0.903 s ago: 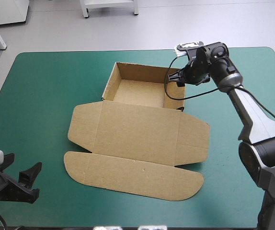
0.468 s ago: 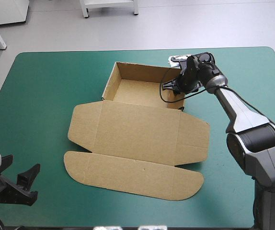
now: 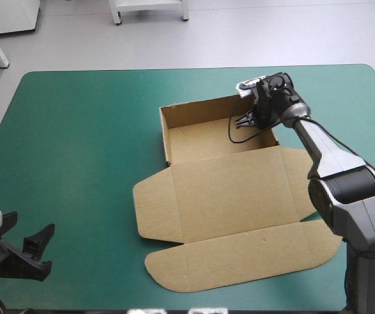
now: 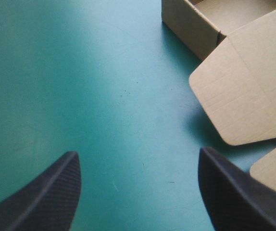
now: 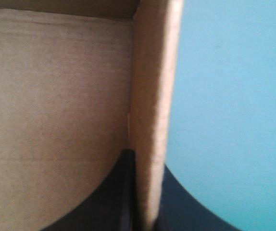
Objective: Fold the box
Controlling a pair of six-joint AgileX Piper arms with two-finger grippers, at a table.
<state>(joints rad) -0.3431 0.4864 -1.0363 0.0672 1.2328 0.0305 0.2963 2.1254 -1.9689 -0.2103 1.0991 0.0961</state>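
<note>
The right gripper (image 5: 145, 161) is clenched on the box's (image 3: 200, 140) side wall (image 5: 152, 86), one black finger inside and one outside. The box sits right of the teal-green cover's (image 3: 76, 131) middle. Its tray is formed with the walls up; the lid (image 3: 240, 190) and front flap (image 3: 240, 258) lie flat, apparently not yet folded. The left gripper (image 4: 138, 154) hangs spread over bare cover. Whether the corner tabs are tucked is hidden.
</note>
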